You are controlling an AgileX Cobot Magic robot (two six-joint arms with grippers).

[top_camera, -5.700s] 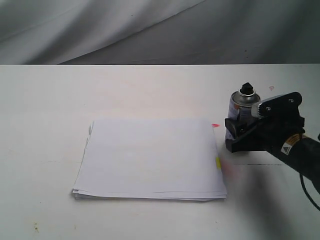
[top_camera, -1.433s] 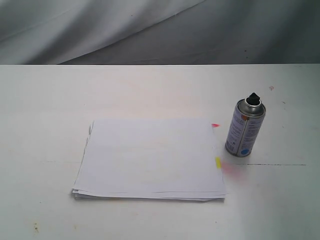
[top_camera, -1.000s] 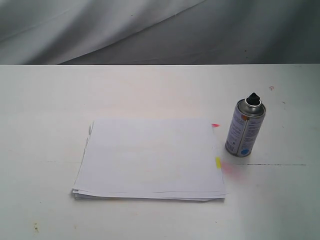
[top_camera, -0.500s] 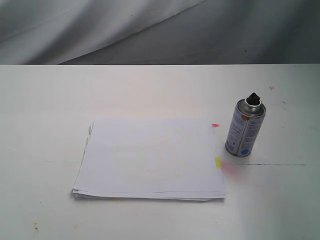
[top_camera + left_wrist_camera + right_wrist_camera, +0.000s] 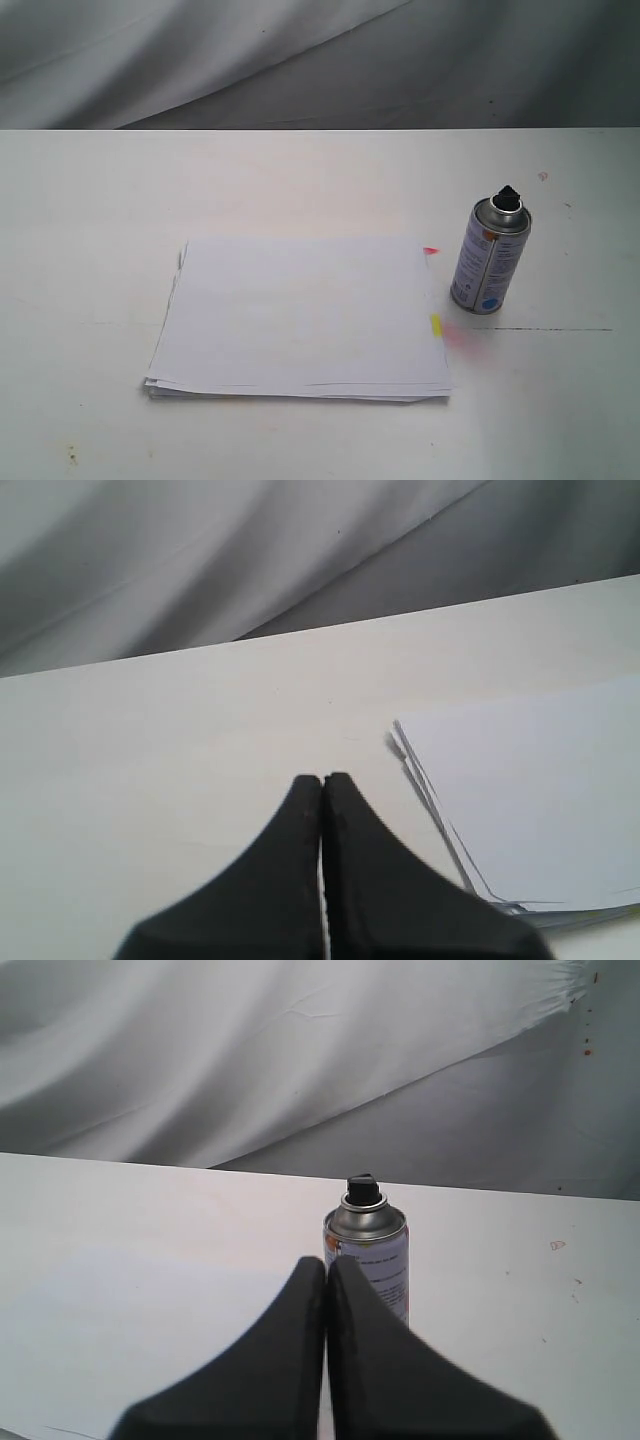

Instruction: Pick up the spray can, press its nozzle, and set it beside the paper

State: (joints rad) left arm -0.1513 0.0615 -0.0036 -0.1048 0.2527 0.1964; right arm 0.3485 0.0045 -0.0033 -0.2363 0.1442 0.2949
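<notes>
The silver spray can (image 5: pixel 488 258) stands upright on the white table, just right of the paper (image 5: pixel 300 315), with its black nozzle (image 5: pixel 506 194) on top. Pink and yellow tabs stick out of the paper's right edge. Neither arm shows in the exterior view. In the right wrist view my right gripper (image 5: pixel 326 1262) is shut and empty, and the spray can (image 5: pixel 368 1255) stands a little way beyond its tips with the nozzle (image 5: pixel 360 1188) showing. In the left wrist view my left gripper (image 5: pixel 322 779) is shut and empty, over bare table beside a corner of the paper (image 5: pixel 530 800).
A faint pink stain (image 5: pixel 462 340) marks the table near the can's base. A thin dark line (image 5: pixel 550 329) runs across the table to the right of the can. Grey draped cloth (image 5: pixel 320 60) hangs behind the table's far edge.
The right arm, which was at the can 5.7 s ago, has left the exterior view. Over the last second nothing in that view has moved.
</notes>
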